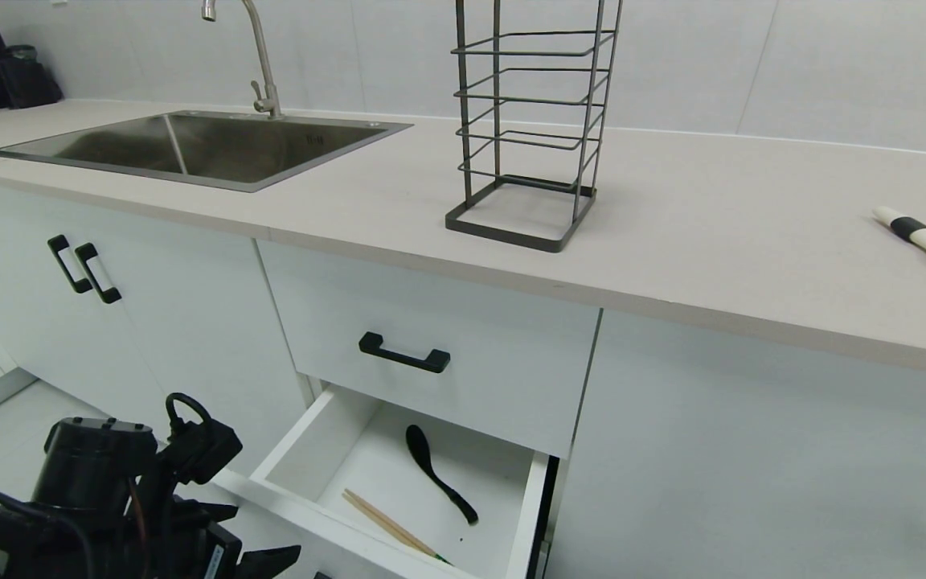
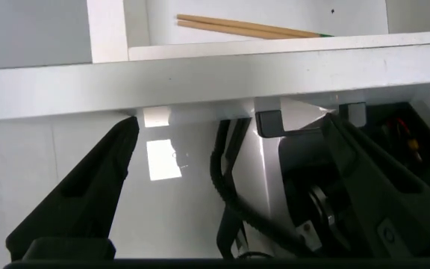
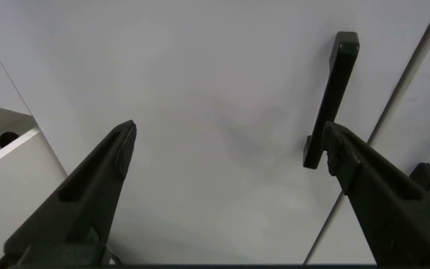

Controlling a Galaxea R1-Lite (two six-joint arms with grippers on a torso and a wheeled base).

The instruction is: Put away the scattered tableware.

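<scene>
Left gripper (image 2: 230,123) gapes empty by the drawer (image 1: 529,507) front at 7 o'clock, right gripper (image 3: 230,128) likewise. Spoon (image 1: 439,474) and chopsticks (image 1: 387,523) lie inside; you should probably push the open drawer shut.

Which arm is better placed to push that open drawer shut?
Left, probably: the left claw, open, sits right at the drawer front, chopsticks just beyond. The right claw, also open, faces a cabinet door handle beside the drawer.
</scene>
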